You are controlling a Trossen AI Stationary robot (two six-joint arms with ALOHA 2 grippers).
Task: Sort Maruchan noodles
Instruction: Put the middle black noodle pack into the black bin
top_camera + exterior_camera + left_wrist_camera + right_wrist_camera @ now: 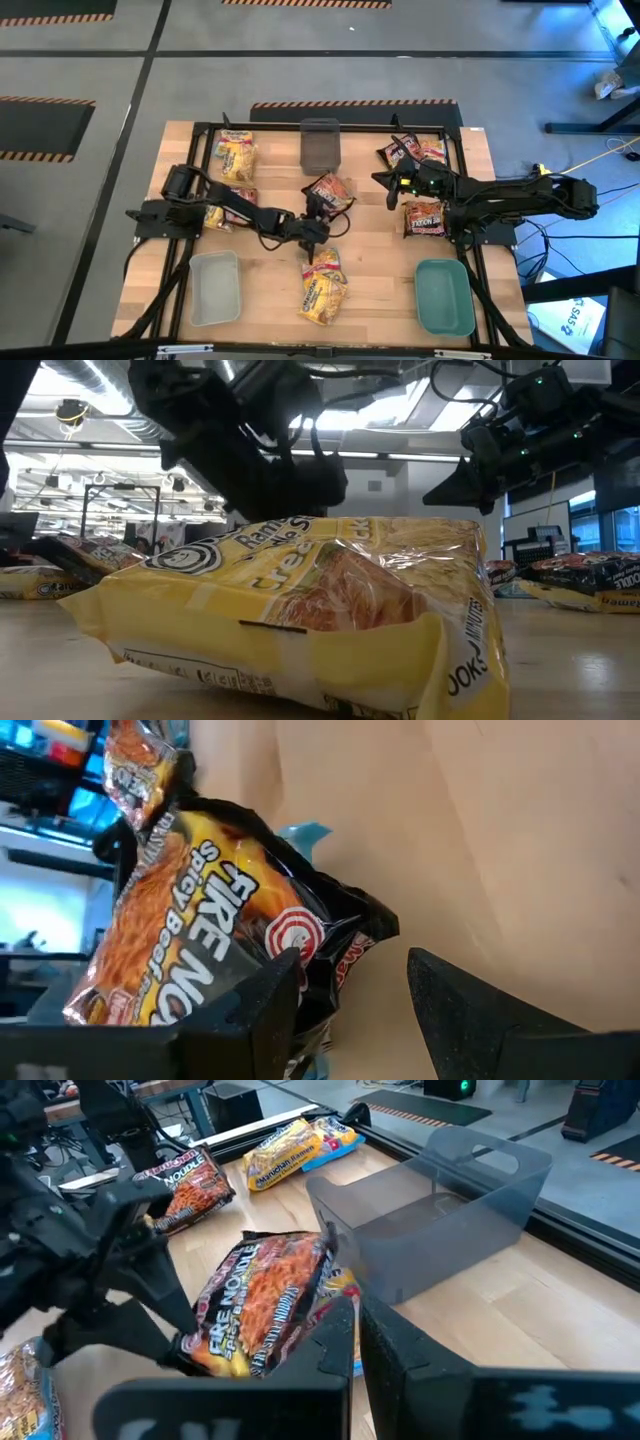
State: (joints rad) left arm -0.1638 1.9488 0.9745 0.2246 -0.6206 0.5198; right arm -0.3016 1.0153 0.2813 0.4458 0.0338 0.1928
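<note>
We see the wooden table (375,285) carrying a dark grey bin (320,143), a pale tray (214,288) and a teal tray (444,296). In the low view, a yellow packet (300,615) fills the foreground and hides most of the table behind it. The left gripper (312,236) sits mid-table, fingers (455,995) apart beside a dark Fire Noodle packet (330,190). The right gripper (385,183) hovers near the back packets (412,150), fingers (395,1350) close together, gripping nothing visible.
</note>
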